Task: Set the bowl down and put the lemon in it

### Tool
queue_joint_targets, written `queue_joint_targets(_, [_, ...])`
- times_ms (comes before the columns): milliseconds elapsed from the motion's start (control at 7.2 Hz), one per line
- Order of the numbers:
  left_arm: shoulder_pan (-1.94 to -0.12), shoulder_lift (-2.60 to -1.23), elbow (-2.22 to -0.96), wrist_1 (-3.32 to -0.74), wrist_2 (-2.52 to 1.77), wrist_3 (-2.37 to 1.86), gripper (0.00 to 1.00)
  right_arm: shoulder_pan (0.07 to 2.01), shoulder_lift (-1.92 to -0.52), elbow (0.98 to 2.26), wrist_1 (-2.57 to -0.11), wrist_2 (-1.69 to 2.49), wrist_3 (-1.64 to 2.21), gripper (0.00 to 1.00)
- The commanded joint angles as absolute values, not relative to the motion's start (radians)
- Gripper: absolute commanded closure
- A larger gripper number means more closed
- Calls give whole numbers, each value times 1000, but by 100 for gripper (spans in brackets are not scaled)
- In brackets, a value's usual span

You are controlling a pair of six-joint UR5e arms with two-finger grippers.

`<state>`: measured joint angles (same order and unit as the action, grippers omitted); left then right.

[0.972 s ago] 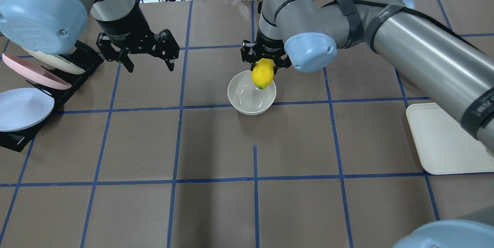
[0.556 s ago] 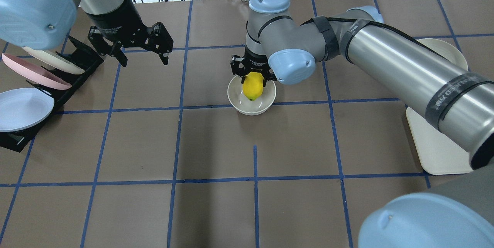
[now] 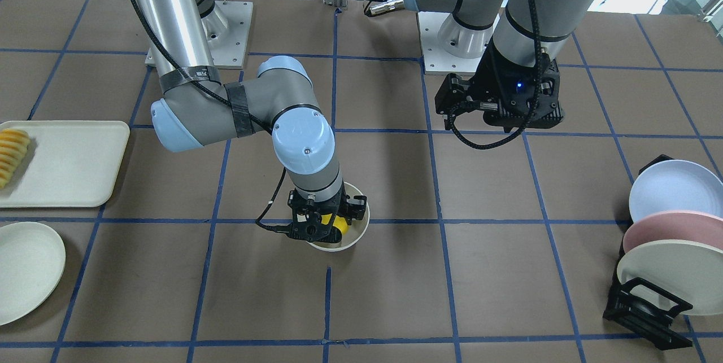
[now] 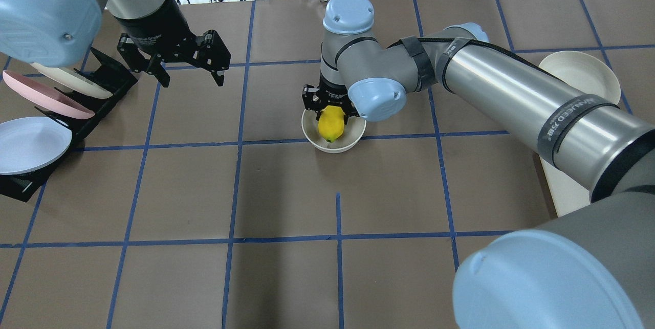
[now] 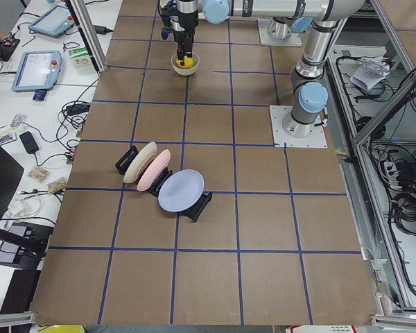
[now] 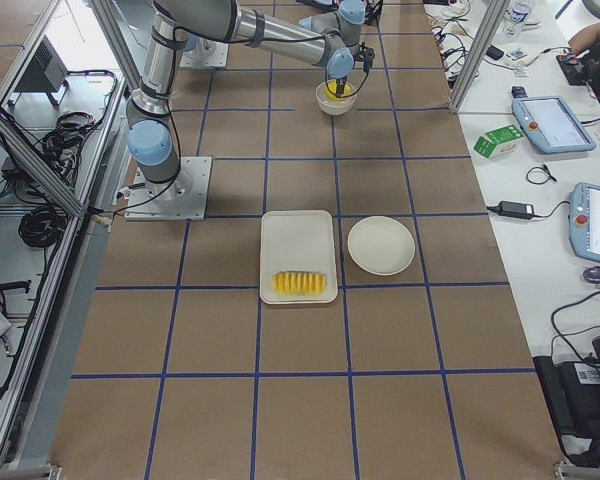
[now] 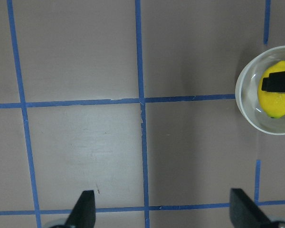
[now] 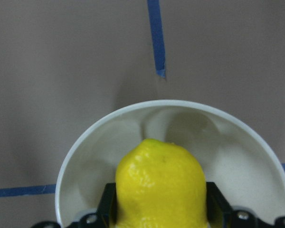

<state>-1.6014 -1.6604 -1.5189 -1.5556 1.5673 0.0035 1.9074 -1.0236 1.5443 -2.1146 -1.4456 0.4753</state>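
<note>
- One bowl [image 4: 337, 146] on counter [image 4: 286, 191]; one lemon [image 4: 330, 123] low within it.
- Lemon long axis near level.
- Right fingers [image 8: 108, 209] clamp lemon's sides.
- Left fingers [image 7: 84, 211] spread wide, empty, well apart from bowl.

Off-white bowl [image 4: 339, 146] upright; yellow lemon [image 4: 330, 123] low inside, clamped between jaws.

One bowl [image 4: 335, 146], one lemon [image 4: 331, 123], three racked plates [image 3: 661, 229], one flat plate [image 3: 25, 270], one tray [image 3: 68, 162]
</note>
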Motion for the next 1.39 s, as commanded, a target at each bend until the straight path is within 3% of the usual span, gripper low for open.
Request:
queue_joint_targets(0, [-1600, -1660, -1506, -1558, 1569, 5, 0, 1899, -1040, 1545, -2106, -1459, 460, 0])
queue_joint_targets(556, [-1597, -1658, -1514, -1562, 1565, 5, 0, 1837, -1170, 1539, -1999, -1474, 389, 0])
queue_joint_targets(694, [-1597, -1657, -1508, -1563, 1571, 5, 0, 1772, -1218, 1534, -1823, -1479, 223, 0])
queue_joint_targets(1250, [-1601, -1652, -1523, -1560, 1569, 5, 0, 1566, -1440, 1549, -1639, -1535, 138, 0])
